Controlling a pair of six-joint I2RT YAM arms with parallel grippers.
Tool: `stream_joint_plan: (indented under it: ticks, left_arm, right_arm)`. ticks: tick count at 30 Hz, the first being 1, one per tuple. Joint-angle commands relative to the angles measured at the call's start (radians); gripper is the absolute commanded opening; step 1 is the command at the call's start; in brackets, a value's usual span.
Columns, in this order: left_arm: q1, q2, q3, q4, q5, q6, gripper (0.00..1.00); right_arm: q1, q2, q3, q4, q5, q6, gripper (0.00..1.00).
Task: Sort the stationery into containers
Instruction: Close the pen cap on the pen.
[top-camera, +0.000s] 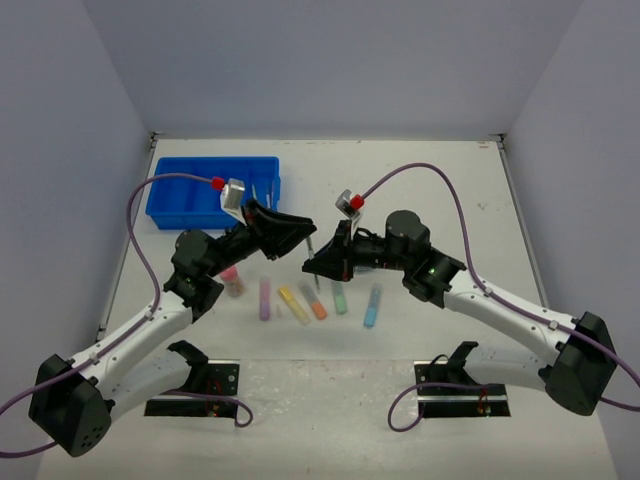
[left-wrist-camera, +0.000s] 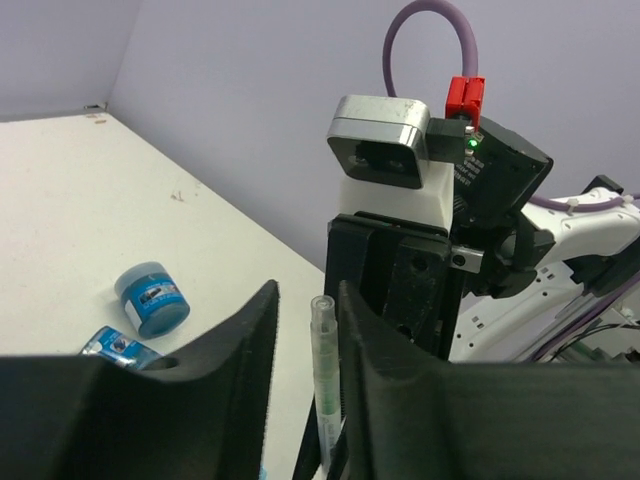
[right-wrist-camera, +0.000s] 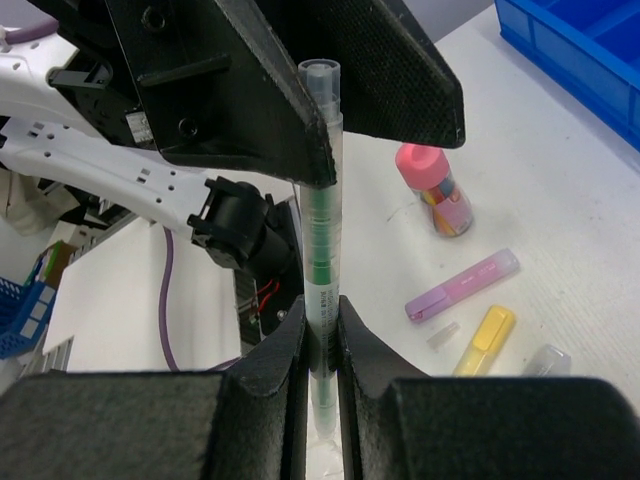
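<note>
My right gripper (right-wrist-camera: 322, 340) is shut on a thin clear pen with green ink (right-wrist-camera: 322, 200) and holds it upright above the table. In the top view the pen (top-camera: 311, 243) sits between the two grippers. My left gripper (left-wrist-camera: 307, 330) is open around the pen's upper end (left-wrist-camera: 327, 370); the pen lies against one finger and the other stands apart. The blue divided tray (top-camera: 212, 190) is at the far left, behind the left arm. Purple (top-camera: 264, 298), yellow (top-camera: 293, 303), orange (top-camera: 313, 301), green (top-camera: 340, 297) and blue (top-camera: 372, 305) markers lie in a row below the grippers.
A pink-capped bottle (top-camera: 232, 280) stands left of the markers and shows in the right wrist view (right-wrist-camera: 435, 190). Two small round blue tubs (left-wrist-camera: 152, 298) (left-wrist-camera: 118, 346) sit on the table in the left wrist view. A corner of the tray (right-wrist-camera: 590, 50) shows at the top right of the right wrist view.
</note>
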Motion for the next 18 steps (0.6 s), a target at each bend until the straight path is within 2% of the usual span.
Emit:
stream_joint_plan:
  ticks: [1, 2, 3, 8, 13, 18]
  left_arm:
    - [-0.003, 0.01, 0.015, 0.08, 0.005, -0.014, 0.14]
    - [-0.003, 0.015, 0.013, 0.089, 0.011, -0.019, 0.05]
    - [-0.003, 0.018, 0.011, 0.095, 0.017, -0.024, 0.0]
    - [-0.003, 0.023, -0.023, 0.129, 0.054, -0.057, 0.0]
    - [-0.022, 0.012, -0.085, 0.15, 0.074, -0.084, 0.0]
    - [-0.1, 0.016, -0.164, 0.154, 0.03, -0.078, 0.0]
  right_arm:
    - [0.002, 0.016, 0.058, 0.003, -0.026, -0.03, 0.0]
    - [0.002, 0.018, 0.06, 0.005, -0.017, -0.028, 0.0]
    - [0.002, 0.019, 0.062, 0.007, -0.005, -0.025, 0.0]
    - [0.003, 0.022, 0.1, 0.006, 0.062, -0.025, 0.0]
    - [-0.016, 0.067, 0.243, -0.051, 0.104, -0.047, 0.0]
    - [-0.088, 0.13, 0.407, -0.09, 0.087, -0.05, 0.0]
